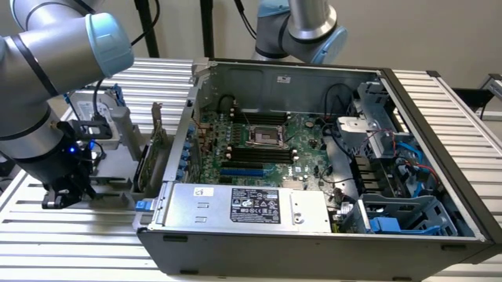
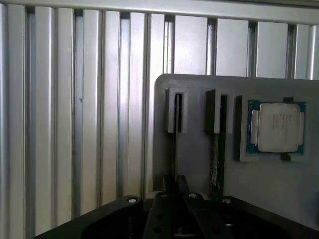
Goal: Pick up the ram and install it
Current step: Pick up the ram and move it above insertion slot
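One big table [image 1: 70,247] of metal slats, under everything. On top, open case [image 1: 314,252], laid flat with no lid, most likely for easy reaching in from above. Beside it, toward the exterior view's left, thick grey arm [image 1: 47,76], bent down low, apart from case.

Inside case, green board [image 1: 302,132], facing up. Long black slots [image 1: 259,155] on it, bare, so no stick put in yet.

Under arm, grey holder [image 1: 117,182], just beside case. Has grooves for standing parts up on edge, probably for a clean grab from the top. At its far end, silver drive [image 1: 110,120] in a blue frame. On the side next to case, tall card [image 1: 157,141], upright.

Gripper [image 2: 175,185], pointing straight down at holder, right over one thin groove. Nearly shut, but cannot tell whether holding anything. Cannot tell what sits in that groove either: just a thin dark line.

Ram [image 2: 216,164], standing on its thin edge in the next groove over, between that first groove and chip [image 2: 277,127]. Not touched by gripper, by the look of it.

Chip, flat in its own square dip, snug against sliding.
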